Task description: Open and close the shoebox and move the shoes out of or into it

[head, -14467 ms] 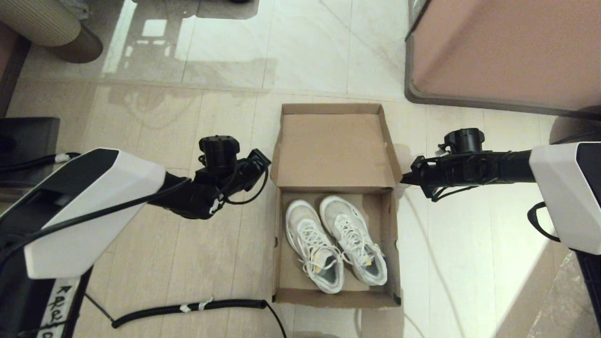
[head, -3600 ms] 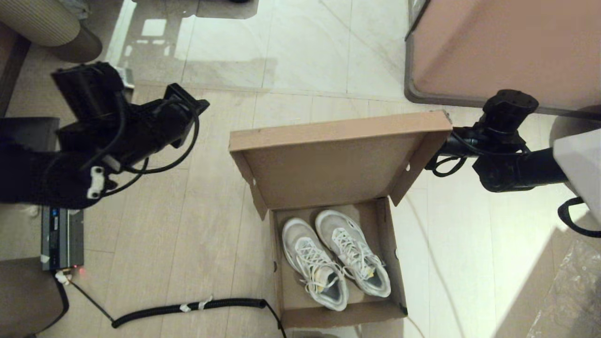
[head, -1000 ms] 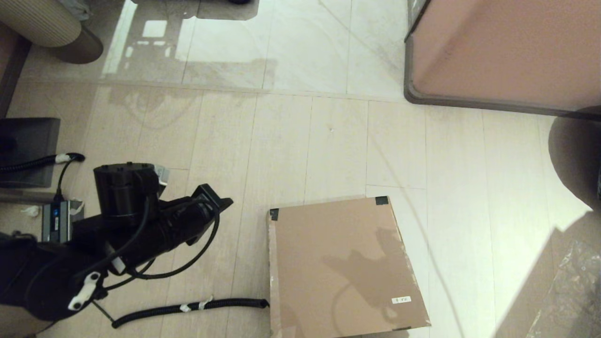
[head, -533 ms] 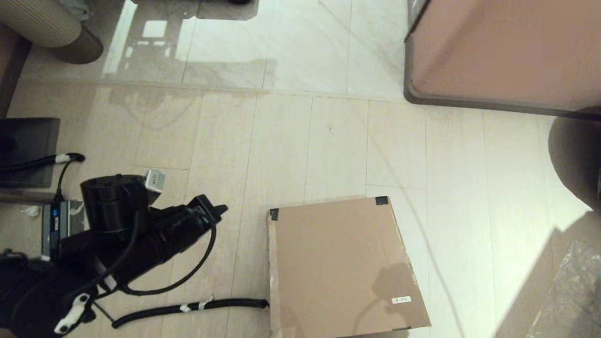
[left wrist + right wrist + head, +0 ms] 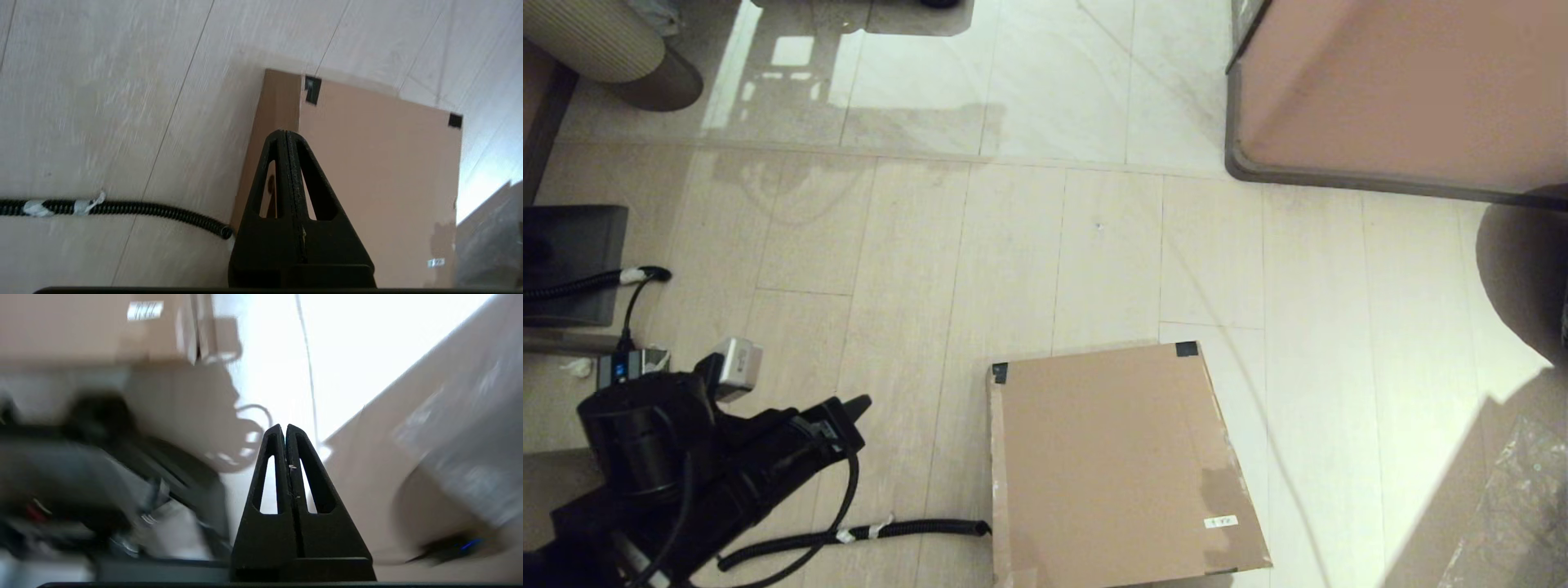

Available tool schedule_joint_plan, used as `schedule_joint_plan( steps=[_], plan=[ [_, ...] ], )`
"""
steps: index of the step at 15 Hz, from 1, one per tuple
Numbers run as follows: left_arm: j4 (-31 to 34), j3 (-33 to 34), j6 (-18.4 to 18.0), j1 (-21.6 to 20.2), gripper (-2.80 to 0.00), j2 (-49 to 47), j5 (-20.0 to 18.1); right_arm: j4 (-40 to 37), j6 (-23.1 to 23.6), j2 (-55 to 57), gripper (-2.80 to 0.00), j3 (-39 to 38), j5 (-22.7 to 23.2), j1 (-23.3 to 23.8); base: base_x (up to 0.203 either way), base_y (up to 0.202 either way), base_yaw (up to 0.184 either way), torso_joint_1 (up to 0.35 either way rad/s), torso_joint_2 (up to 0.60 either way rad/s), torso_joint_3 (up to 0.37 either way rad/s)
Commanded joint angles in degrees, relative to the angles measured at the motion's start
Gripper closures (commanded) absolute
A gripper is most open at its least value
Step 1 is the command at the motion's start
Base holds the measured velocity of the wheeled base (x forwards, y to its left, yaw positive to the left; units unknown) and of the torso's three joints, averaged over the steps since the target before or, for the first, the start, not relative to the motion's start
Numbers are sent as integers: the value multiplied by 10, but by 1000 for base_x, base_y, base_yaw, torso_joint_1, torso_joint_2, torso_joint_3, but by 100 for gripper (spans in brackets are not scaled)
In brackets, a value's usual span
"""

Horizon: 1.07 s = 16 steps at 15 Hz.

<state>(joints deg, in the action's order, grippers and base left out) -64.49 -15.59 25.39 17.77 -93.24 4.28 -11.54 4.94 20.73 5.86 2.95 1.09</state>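
Observation:
The brown cardboard shoebox (image 5: 1123, 469) lies on the floor with its lid down flat, dark tape at its two far corners and a small white label near its front right. The shoes are hidden inside it. My left gripper (image 5: 858, 404) is shut and empty, low at the left, well clear of the box's left side. In the left wrist view the shoebox (image 5: 380, 179) lies beyond the shut left gripper (image 5: 284, 132). My right gripper (image 5: 284, 426) is shut and empty, out of the head view; a corner of the shoebox (image 5: 94, 326) shows in its own view.
A black corrugated cable (image 5: 849, 536) runs along the floor up to the box's left side. The large pinkish-brown cabinet (image 5: 1405, 90) with grey rim stands at the back right. A dark box (image 5: 572, 261) and a small device (image 5: 629, 366) sit at the left.
The lid, open 3.6 s ago, is now shut over the shoes. In the last second my left arm has drawn back to the left, away from the box. The right arm's shadow has mostly left the lid.

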Motion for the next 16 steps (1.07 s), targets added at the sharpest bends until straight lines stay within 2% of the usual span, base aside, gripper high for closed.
schedule_joint_plan(
  steps=[1, 2, 3, 6, 8, 11, 13, 16],
  plan=[
    [-2, -9, -3, 1, 0, -26, -15, 2, 23, 47, 0, 14, 11, -11, 0, 0, 0, 0, 0, 0],
    [1, -33, -6, 19, 0, -44, -38, 3, 23, 87, 0, 40, 18, -15, 0, 0, 0, 0, 0, 0],
    [4, -49, -8, 56, 0, -62, -49, 5, 20, 132, 0, 70, 23, -17, 0, 0, 0, 0, 0, 0],
    [12, -94, -10, 172, 0, -126, -59, 58, 19, 287, 0, 128, 27, -22, 0, 0, 0, 0, 0, 0],
    [24, -94, -10, 243, 0, -147, -60, 132, 36, 393, 0, 149, 24, -24, 0, 0, 0, 0, 0, 0],
    [38, -53, -7, 332, 0, -175, -65, 246, 50, 532, 0, 200, 21, -31, 0, 0, 0, 0, 0, 0],
    [29, -65, 3, 347, 0, -221, -64, 286, 50, 573, 0, 255, 20, -39, 0, 0, 0, 0, 0, 0],
    [0, -116, 4, 346, 0, -304, -60, 290, 45, 563, 0, 250, 20, -42, 0, 0, 0, 0, 0, 0]
  ],
)
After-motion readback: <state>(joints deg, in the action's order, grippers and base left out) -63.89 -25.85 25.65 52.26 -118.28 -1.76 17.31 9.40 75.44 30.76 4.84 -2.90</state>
